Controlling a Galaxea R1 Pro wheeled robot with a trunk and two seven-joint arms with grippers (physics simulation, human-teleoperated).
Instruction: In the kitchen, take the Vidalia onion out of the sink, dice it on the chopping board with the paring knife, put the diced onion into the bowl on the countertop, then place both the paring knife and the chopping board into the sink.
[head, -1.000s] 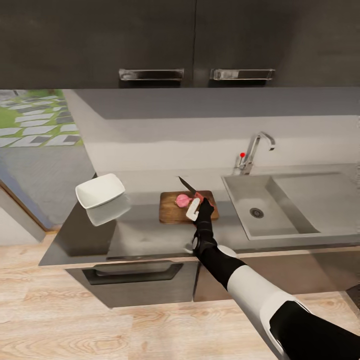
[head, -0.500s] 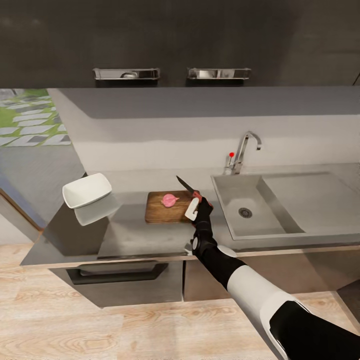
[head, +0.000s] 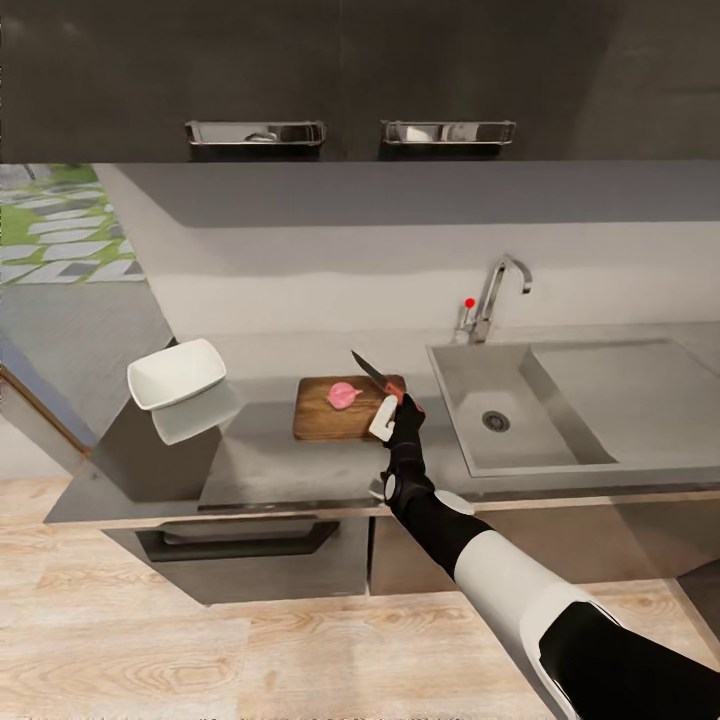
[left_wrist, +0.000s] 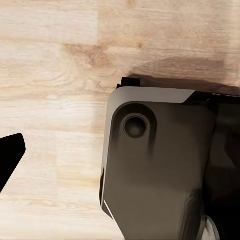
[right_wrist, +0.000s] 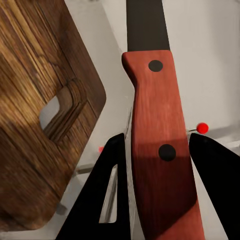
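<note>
A pink Vidalia onion (head: 343, 394) lies on the dark brown chopping board (head: 325, 418) in the middle of the grey countertop (head: 280, 465). My right gripper (head: 400, 402) is at the board's right end, shut on the paring knife (head: 378, 376). Its red handle (right_wrist: 161, 150) sits between the black fingers (right_wrist: 110, 200), and the dark blade points up and left over the board (right_wrist: 35, 115), a little right of the onion. The white bowl (head: 175, 375) stands at the counter's left end. The sink (head: 500, 440) lies to the right of the board.
A chrome tap (head: 495, 295) with a red dot rises behind the sink, and the drainboard (head: 625, 385) extends right. Dark wall cabinets (head: 350, 80) hang overhead. The left wrist view looks down on wooden floor (left_wrist: 55, 75) and the robot's dark base (left_wrist: 160, 165).
The whole view has shifted as the camera moved. My right gripper still holds the knife at the board's right end; the onion, which had been by the gripper, now lies apart from it.
</note>
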